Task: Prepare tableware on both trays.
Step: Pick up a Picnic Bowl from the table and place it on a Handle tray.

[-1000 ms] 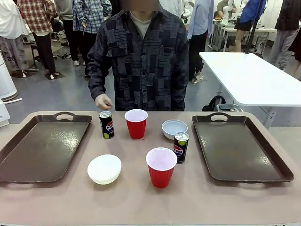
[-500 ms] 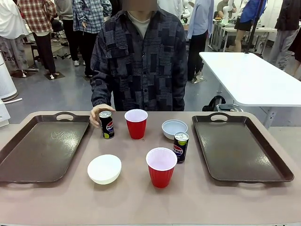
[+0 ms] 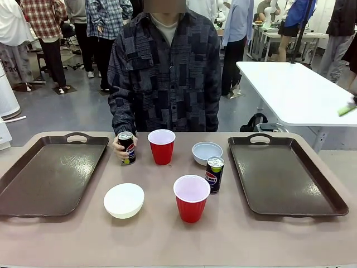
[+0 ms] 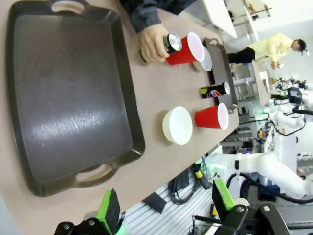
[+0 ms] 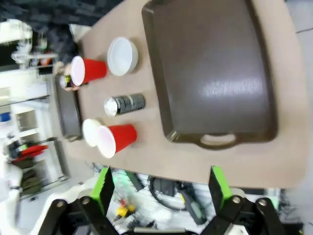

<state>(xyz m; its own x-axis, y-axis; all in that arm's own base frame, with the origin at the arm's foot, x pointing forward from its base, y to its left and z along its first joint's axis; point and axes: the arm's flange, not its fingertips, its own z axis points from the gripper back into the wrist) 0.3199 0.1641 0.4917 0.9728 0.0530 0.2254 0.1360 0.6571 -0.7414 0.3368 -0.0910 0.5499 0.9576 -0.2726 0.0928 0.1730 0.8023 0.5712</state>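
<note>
Front view: person's hand (image 3: 117, 147) grips the upright far can (image 3: 128, 148) just beside the left tray (image 3: 33, 184); left gripper (image 4: 164, 203) and right gripper (image 5: 160, 181) gape empty, well apart.

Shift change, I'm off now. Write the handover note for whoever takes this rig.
Robot: left hand and right hand both open, holding nothing.
Things: person's hand grips the far can, beside the far red cup. The grey-blue bowl, near can, near red cup and white bowl stand on the table between the left tray and right tray.
Done: nothing on either tray yet.
Left: cup, bowl and can onto each tray.
</note>
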